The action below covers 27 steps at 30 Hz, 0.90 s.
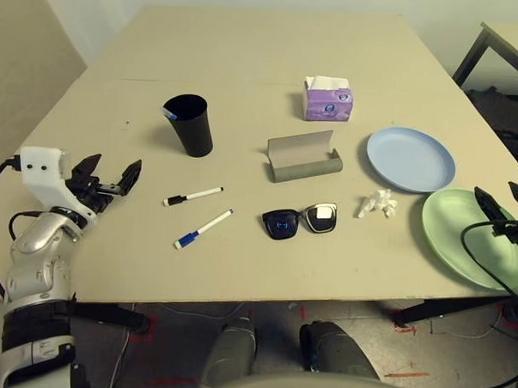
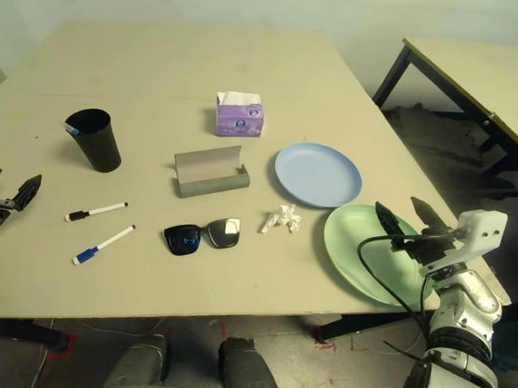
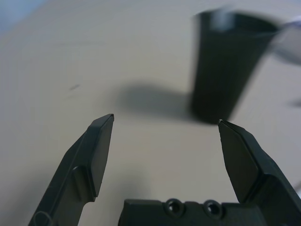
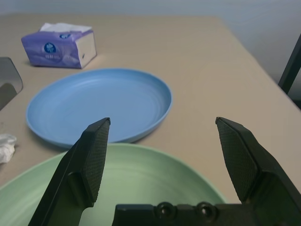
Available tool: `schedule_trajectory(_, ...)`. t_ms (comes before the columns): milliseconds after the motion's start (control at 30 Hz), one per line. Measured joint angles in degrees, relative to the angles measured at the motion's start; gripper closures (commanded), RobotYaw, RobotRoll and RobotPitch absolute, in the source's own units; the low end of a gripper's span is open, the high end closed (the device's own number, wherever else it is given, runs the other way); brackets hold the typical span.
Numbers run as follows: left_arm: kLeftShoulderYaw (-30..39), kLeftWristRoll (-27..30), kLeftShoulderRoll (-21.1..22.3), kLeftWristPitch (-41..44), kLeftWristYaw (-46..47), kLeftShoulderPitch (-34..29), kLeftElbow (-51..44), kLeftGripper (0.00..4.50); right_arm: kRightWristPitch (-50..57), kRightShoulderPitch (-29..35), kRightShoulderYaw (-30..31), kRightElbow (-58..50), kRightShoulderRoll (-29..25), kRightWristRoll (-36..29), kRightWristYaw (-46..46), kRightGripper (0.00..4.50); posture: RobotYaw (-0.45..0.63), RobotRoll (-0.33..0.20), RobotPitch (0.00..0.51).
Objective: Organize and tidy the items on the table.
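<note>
Green plate [image 2: 360, 250] under right end effector [image 2: 408, 216], fingers apart; left end effector [image 1: 109, 176] apart, near black cup [image 1: 189, 125].

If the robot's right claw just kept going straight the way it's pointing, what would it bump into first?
Probably the blue plate. The right gripper hangs open over the green plate, pointing across it. If it passes above the blue plate's low rim, the way beyond looks free, with the purple tissue box off to one side.

Silver forearms, white wrists, black cables
</note>
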<state>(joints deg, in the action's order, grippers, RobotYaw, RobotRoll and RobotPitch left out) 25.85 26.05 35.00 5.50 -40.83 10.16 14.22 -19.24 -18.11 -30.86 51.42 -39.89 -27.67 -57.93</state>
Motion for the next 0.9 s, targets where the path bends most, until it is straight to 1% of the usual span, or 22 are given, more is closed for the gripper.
schedule_trajectory(100, -2.68, 4.83, 0.15, 0.75, -10.73, 0.61, -2.0, 0.01, 1.38, 1.77, -1.01, -2.19, -0.88, -0.94, 0.67, 0.0, -0.05, 0.0, 0.06)
schedule_trajectory(200, -6.18, 7.29, 1.58, 2.45, -19.58, 1.25, -3.24, 0.01, 2.59, 3.28, -1.67, -3.97, -0.98, -1.06, 2.33, 0.0, -0.05, 0.0, 0.053)
schedule_trajectory(400, -14.47, 8.0, 4.75, 3.63, -35.02, 2.83, -6.44, 0.01, 5.89, 4.91, -1.45, -7.97, -1.52, 0.09, 6.26, 0.0, -0.07, 0.0, 0.053)
schedule_trajectory(500, -19.98, 5.38, 6.94, 1.5, -42.15, 3.73, -6.54, 0.01, 9.08, 6.27, -1.13, -9.62, -2.64, 1.44, 8.56, 0.0, -0.08, 0.0, 0.06)
schedule_trajectory(633, -22.4, 4.59, 6.94, 0.54, -46.12, 5.62, -5.69, 0.01, 13.67, 8.79, -0.2, -12.97, -3.26, 2.48, 10.94, 0.0, -0.09, 0.0, 0.07)
schedule_trajectory(900, -22.83, 3.12, 6.01, -2.37, -47.92, 6.56, -2.69, 0.01, 26.82, 16.51, 1.09, -24.32, -4.98, 3.78, 13.55, 0.0, -0.11, 0.0, 0.092)
